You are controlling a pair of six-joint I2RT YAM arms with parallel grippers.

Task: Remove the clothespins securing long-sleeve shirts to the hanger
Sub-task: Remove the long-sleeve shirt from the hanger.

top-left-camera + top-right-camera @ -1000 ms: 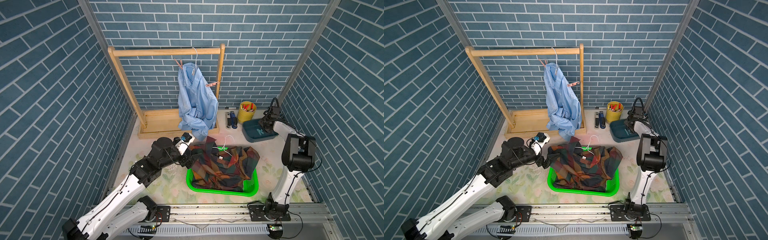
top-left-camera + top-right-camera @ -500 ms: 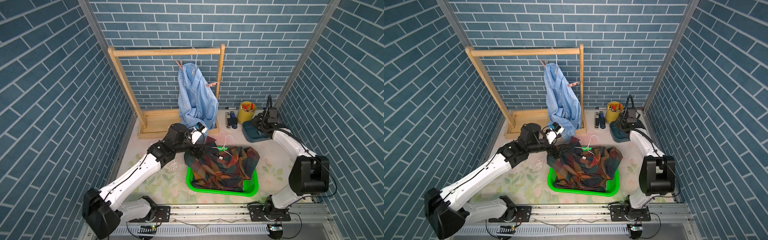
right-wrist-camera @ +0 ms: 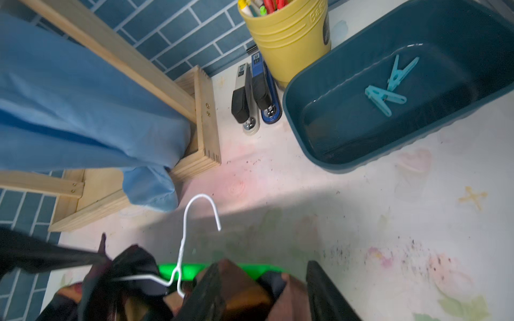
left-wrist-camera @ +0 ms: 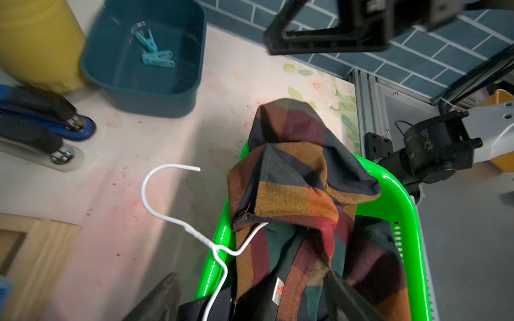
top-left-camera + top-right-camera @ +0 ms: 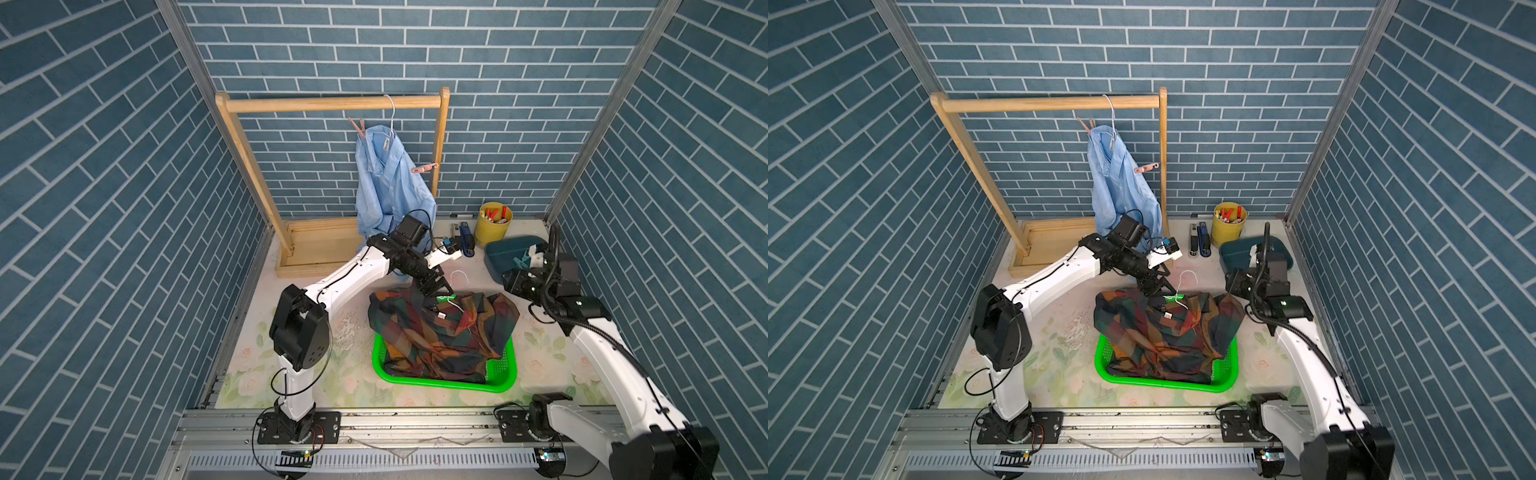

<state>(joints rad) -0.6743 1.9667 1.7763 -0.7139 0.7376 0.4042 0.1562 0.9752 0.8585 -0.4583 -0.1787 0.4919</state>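
My left claw (image 4: 249,278) is hanging over the collar of the plaid shirt (image 5: 444,332). Its jaws are well apart and narrowing, straddling the neck of the white hanger (image 4: 194,233) and gripping nothing yet. A second ago it was standing wide at the left rim of the green basket (image 4: 403,194); it has since swung across to the lower centre of both top views.

My right claw (image 3: 264,264) is hovering at the shirt's right corner with its jaws about half apart. Plaid cloth is showing beneath them, and I can make out nothing clamped. A second ago it was sitting over the teal bin (image 3: 347,130), right of centre.

Finding: both arms are converging on the plaid shirt, which is carrying no pin that I can see, so I am judging that garment cleared. The two salmon clothespins (image 5: 424,168) are still biting the pale blue shirt (image 5: 386,187), which is hanging from the wooden rack (image 5: 332,104) at upper centre. Half the task is remaining.

Containers:
- The teal bin is holding the two teal clothespins (image 3: 383,98), lying together.
- The green basket is holding the plaid shirt on its hanger, with cloth spilling over the rim.
- The yellow cup (image 5: 492,226), just up-left of the bin, is holding red and yellow sticks (image 3: 274,4).
- Two staplers (image 3: 250,94) are lying beside the cup.
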